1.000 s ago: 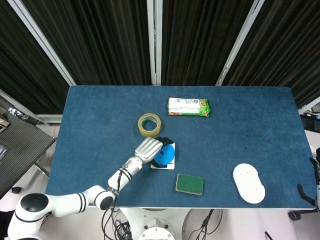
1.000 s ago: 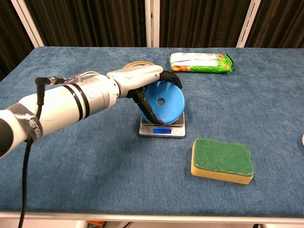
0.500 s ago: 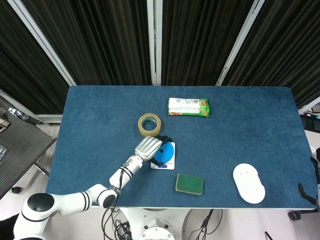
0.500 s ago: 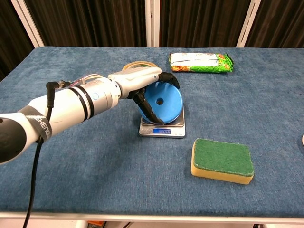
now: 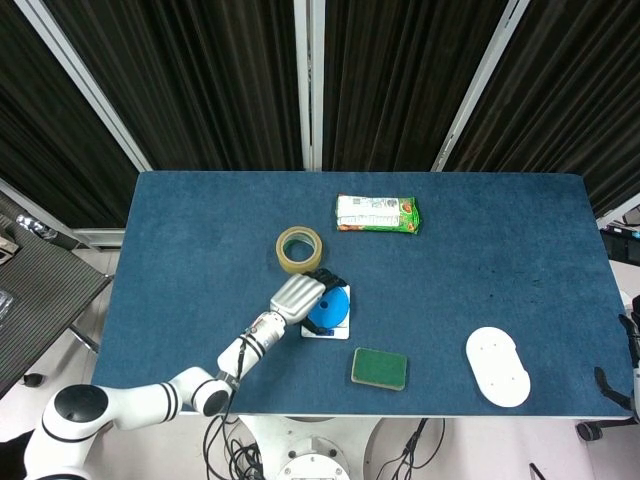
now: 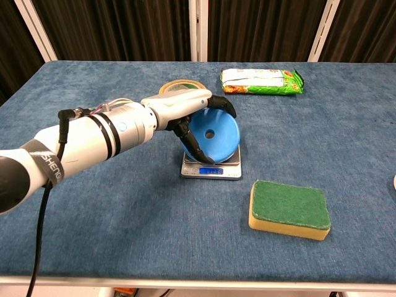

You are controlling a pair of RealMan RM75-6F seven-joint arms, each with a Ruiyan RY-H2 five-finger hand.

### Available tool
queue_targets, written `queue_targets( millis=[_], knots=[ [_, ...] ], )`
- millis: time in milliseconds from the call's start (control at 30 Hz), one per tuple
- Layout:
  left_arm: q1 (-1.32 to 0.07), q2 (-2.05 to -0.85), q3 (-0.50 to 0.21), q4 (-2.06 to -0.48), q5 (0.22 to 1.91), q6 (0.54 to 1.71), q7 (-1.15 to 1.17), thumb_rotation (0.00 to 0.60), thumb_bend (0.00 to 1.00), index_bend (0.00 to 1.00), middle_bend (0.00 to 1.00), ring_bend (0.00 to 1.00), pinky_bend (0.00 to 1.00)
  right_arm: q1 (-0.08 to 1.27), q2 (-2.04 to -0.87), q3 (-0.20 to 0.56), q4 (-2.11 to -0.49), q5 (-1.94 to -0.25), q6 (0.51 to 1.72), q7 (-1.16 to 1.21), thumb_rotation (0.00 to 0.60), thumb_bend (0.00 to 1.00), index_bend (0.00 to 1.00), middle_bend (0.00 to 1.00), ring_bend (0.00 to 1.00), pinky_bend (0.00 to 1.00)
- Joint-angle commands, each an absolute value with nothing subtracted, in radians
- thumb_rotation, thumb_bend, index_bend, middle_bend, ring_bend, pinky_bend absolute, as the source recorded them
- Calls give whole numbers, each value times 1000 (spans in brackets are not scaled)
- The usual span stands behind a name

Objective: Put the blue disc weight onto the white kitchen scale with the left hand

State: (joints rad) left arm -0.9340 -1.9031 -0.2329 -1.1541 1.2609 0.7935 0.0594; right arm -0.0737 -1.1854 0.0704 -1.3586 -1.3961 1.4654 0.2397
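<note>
The blue disc weight with a centre hole stands tilted on its edge over the kitchen scale, whose lit display faces the front. My left hand grips the disc from its left side, dark fingertips curled over its top rim and lower left edge. From the head view, the left hand covers the left part of the disc and of the scale. The disc's lower edge seems to touch the scale's platform. My right hand is at the right edge of the head view.
A roll of tape lies just behind the hand. A green snack packet is at the back. A green and yellow sponge sits right of the scale. A white oval object lies at the front right.
The disc has sunk slightly onto the scale and the display reading has changed. The hand keeps its grip and has hardly moved.
</note>
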Motion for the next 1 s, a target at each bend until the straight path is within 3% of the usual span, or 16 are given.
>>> queue_targets(
  millis=[33,467,733,1000],
  knots=[
    [-938,-1900,-233,-1158,1264,791,52,600,219,208,179,77,260,-74,-1185,70,-1357,-1397,1467,241,600,282,0,0,0,0],
    [-951,-1896,-219,-1151,1270,772,34,600,218,137,134,35,209,-74,-1190,72,-1343,-1391,1460,252,600,283,0,0,0,0],
    [-954,-1893,-217,-1149,1263,764,22,600,208,60,57,0,170,-75,-1192,72,-1337,-1389,1457,257,600,283,0,0,0,0],
    [-958,-1883,-212,-1160,1261,752,17,600,206,45,0,0,114,-75,-1192,72,-1338,-1390,1457,254,600,283,0,0,0,0]
  ],
)
